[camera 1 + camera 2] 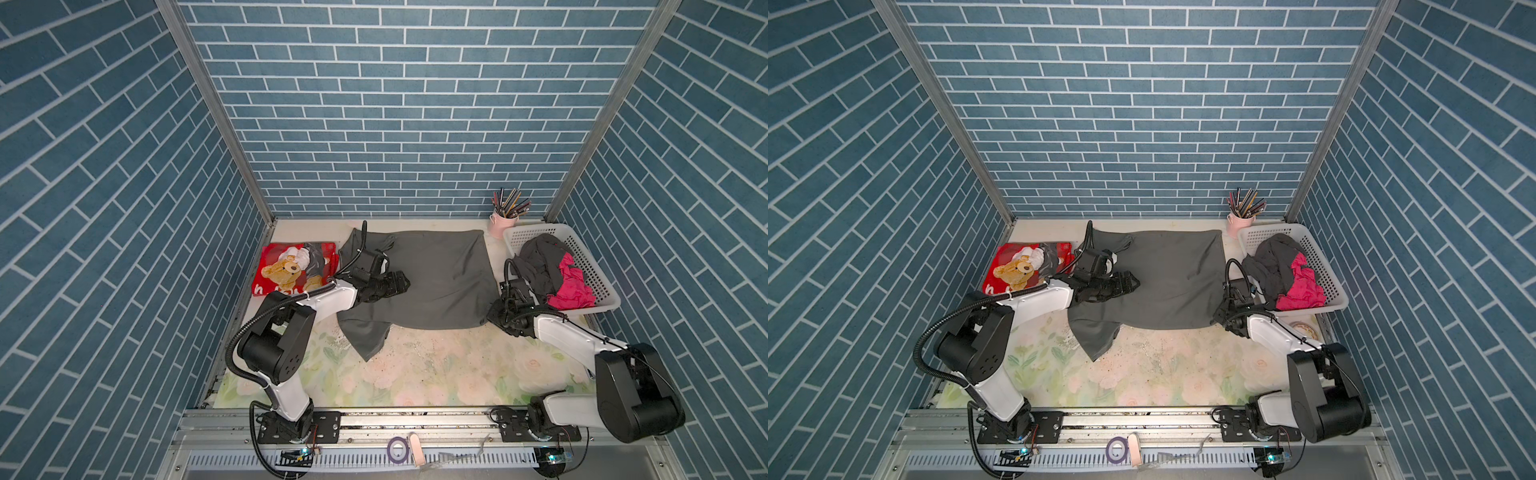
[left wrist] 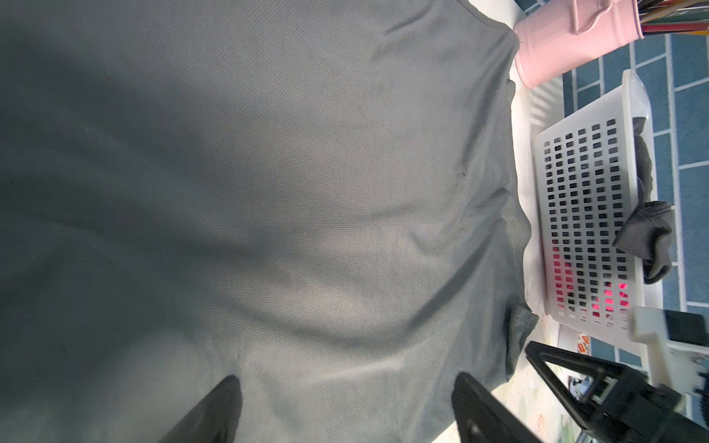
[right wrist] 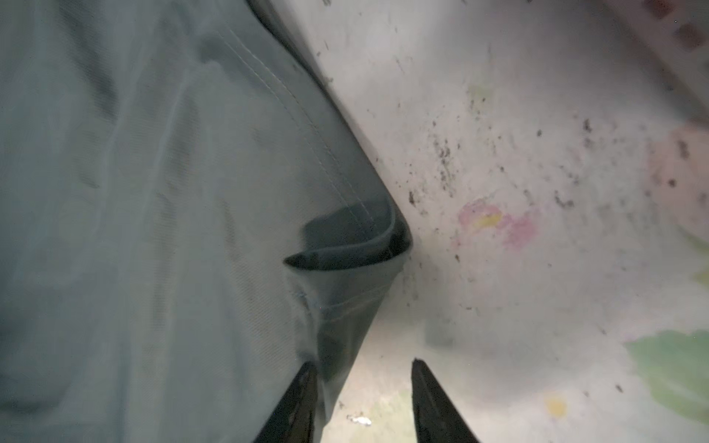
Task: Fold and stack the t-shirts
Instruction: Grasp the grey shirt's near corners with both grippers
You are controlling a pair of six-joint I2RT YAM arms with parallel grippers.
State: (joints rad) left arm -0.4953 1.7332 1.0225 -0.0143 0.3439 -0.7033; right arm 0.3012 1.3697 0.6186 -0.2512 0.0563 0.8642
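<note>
The dark grey t-shirt (image 1: pixel 440 282) lies spread on the tabletop (image 1: pixel 415 374) toward 12 o'clock; the left tool (image 1: pixel 401 283) gapes wide over its 9 o'clock side, the right tool (image 3: pixel 362 362) sits half-parted and empty at the 4 o'clock hem corner; best pinch both layers before folding

Both arms are showing white link shells with bulky black joint housings: left arm (image 1: pixel 328 297), right arm (image 1: pixel 569 336). Black ribbed hose (image 1: pixel 230 355) is looping along the left arm, thinner black cable (image 1: pixel 505 272) along the right arm. Black base plates (image 1: pixel 326 434) are sitting screwed onto the rail (image 1: pixel 415 424). Black tapered fingers (image 2: pixel 479 414) are tipping each arm.
</note>
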